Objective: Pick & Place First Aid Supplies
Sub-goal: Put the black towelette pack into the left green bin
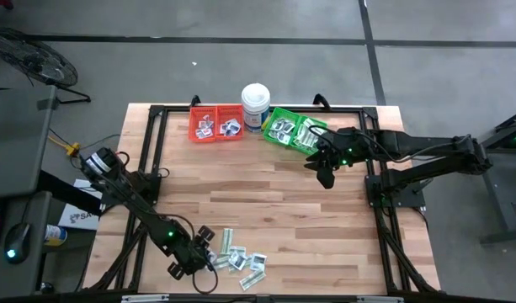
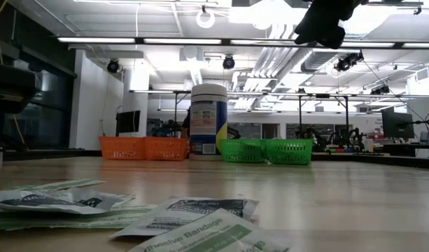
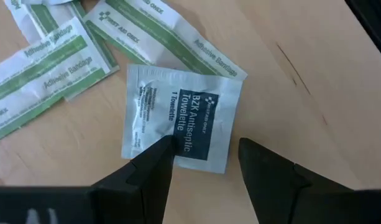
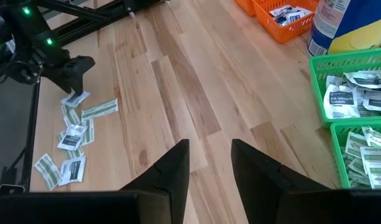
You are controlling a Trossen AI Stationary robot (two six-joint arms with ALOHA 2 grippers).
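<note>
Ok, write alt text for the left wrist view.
The left gripper hangs open just above a white antiseptic towelette packet on a wooden table. Green-and-white bandage strips lie beside it, one partly under the packet.

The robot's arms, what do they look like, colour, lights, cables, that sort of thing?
Both arms are black, jointed links with small green lights glowing near the wrists. The left hand and the right hand each end in two dark, wedge-shaped fingers. The left arm's base carries a round silver-and-black motor housing.

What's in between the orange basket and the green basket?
A tall white tub with a blue label stands between the orange basket and the green basket. The high view and the low view both show it.
</note>
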